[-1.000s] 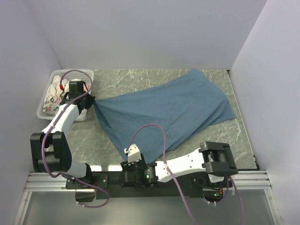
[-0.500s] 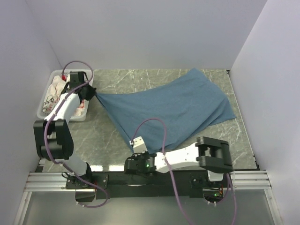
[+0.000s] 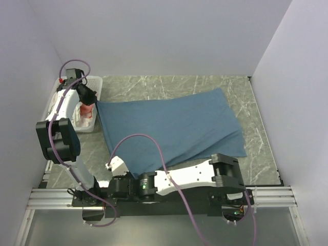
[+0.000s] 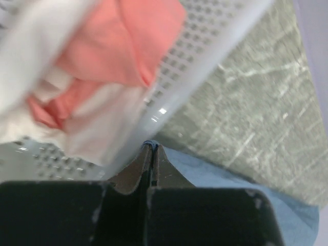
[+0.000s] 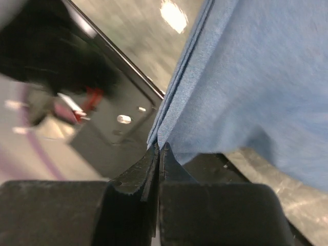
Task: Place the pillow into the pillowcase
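Observation:
The dusty-blue pillowcase [image 3: 174, 128] lies stretched across the marbled table, held at two corners. My left gripper [image 3: 94, 100] sits by the basket's right wall and is shut on the far left corner; in the left wrist view a bit of blue cloth [image 4: 220, 179] is pinched at the tips of the left gripper [image 4: 152, 146]. My right gripper [image 3: 132, 177] is at the table's near edge, shut on the near corner. The right wrist view shows the right gripper [image 5: 160, 147] clamped on the layered edge of the pillowcase [image 5: 246, 77]. The pillow is out of view.
A white perforated basket [image 3: 77, 123] stands at the back left against the wall, holding white printed cloth and pink fabric [image 4: 128, 46]. The basket wall [image 4: 215, 51] is right beside my left fingertips. The black base rail [image 5: 118, 133] lies just under my right gripper.
My right gripper shut on the pillowcase's near corner and swung left along the near edge. My left gripper pulled its corner back and left beside the basket. The cloth is now flatter.

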Tool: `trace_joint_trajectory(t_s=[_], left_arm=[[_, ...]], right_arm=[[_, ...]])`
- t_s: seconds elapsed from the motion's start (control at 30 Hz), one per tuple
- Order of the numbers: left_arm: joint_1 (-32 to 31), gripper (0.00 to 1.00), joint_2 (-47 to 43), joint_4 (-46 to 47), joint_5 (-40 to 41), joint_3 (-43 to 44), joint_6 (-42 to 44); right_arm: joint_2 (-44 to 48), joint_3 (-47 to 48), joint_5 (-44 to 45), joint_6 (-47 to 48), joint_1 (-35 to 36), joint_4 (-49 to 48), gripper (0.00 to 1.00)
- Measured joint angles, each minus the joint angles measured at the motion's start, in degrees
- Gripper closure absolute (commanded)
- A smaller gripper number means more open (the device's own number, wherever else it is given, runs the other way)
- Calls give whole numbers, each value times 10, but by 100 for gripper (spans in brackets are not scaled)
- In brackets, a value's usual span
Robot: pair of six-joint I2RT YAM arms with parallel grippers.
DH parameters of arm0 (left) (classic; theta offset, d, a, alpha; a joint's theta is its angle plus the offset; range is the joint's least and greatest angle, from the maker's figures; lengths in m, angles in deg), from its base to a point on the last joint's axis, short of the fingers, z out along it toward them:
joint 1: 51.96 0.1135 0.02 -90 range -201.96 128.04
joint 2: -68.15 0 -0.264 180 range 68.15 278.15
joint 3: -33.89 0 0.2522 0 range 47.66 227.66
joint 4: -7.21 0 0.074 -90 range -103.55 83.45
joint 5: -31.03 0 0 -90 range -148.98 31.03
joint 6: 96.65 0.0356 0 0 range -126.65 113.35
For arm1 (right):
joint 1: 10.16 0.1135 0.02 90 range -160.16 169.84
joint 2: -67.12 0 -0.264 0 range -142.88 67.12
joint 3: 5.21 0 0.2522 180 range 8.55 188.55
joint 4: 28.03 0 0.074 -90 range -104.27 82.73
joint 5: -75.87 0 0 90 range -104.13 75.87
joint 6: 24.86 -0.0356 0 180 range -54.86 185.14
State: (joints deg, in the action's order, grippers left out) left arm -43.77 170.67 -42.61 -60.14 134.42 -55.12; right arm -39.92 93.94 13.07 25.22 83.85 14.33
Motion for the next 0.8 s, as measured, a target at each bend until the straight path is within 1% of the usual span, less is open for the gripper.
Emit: trace_joint_trajectory(t_s=[0.17,0.27,0.43,0.67,0.77,0.8], left_arm=[[15,99,0,9,10,-17,4],[13,99,0,20,11,-30,4],[13,99,-1,21,11,-29,8],[13,99,1,19,11,-22,24],[13,99,1,27,10,-22,28],[13,98,1,31,10,-22,29]], right_arm=[[-19,-41,-73,31,-39,-22,99],[-18,-41,-102,45,-40,-40,98],[-18,-35,-123,60,-40,-63,98],[-19,0,-152,68,-44,-80,96],[-24,24,-165,71,-51,-76,91],[-28,35,-169,73,-54,-75,87]])
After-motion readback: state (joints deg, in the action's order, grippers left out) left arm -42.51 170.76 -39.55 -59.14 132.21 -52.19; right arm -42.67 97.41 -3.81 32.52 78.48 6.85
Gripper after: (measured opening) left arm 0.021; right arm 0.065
